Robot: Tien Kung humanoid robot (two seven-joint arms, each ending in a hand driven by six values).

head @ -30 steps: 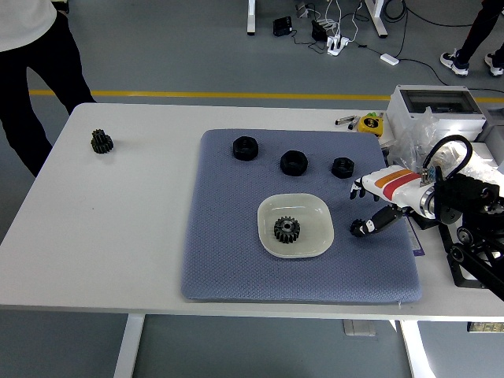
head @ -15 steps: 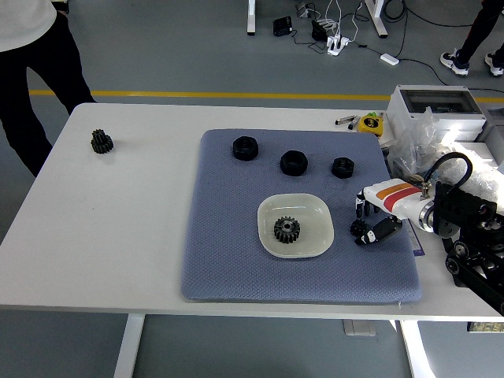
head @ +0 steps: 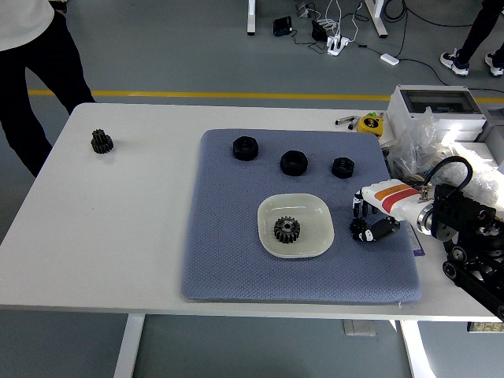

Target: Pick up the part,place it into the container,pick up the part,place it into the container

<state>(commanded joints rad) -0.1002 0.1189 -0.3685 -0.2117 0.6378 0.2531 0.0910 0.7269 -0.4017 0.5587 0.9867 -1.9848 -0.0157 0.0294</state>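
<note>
Gear already in white dish, so first placement judged done. Four black parts left on blue mat: nearest part right at right robot hand, between its thumb and fingers. Fingers loosely curled downward, holding nothing, beside dish's right rim.

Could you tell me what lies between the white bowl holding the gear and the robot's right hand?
In the head view, only bare blue-grey mat separates the white bowl from the right hand; nothing else sits there.
</note>
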